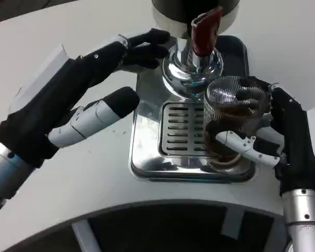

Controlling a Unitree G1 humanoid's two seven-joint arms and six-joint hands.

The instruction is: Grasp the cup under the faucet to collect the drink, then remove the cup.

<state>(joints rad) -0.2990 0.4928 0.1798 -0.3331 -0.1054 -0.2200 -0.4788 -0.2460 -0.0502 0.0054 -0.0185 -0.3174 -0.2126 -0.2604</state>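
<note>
Filling looks finished: our right hand wraps fingers around the cup beneath the faucet; next we lift it away level.

A plain white desk with a smooth matte top carries a shiny chrome drip tray with a slotted grille, which sits flat on it near the curved front edge. The polished metal base of a drink dispenser stands at the tray's far end.
</note>
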